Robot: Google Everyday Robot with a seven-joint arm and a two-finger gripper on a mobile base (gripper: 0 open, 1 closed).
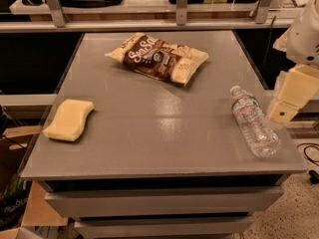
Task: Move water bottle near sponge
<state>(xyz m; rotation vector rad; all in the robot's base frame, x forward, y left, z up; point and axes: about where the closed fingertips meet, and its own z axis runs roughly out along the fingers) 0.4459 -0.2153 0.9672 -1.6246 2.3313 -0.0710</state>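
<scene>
Just right of water bottle (251, 124), gripper (291, 96)

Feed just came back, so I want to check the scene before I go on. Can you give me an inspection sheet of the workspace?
Surface: grey table, flat, with drawers below.
Job's things: water bottle lies on its side near the right front corner, cap toward the back. Sponge lies flat at the left edge, far across the table from the bottle.
Clutter: chip bag lies toward the back, near the middle.
Grippers: gripper hangs off the table's right edge, beside the bottle and apart from it.
Cables: dark cable on the floor to the right.
Surroundings: shelf behind the table; cardboard box on the floor at left.
</scene>
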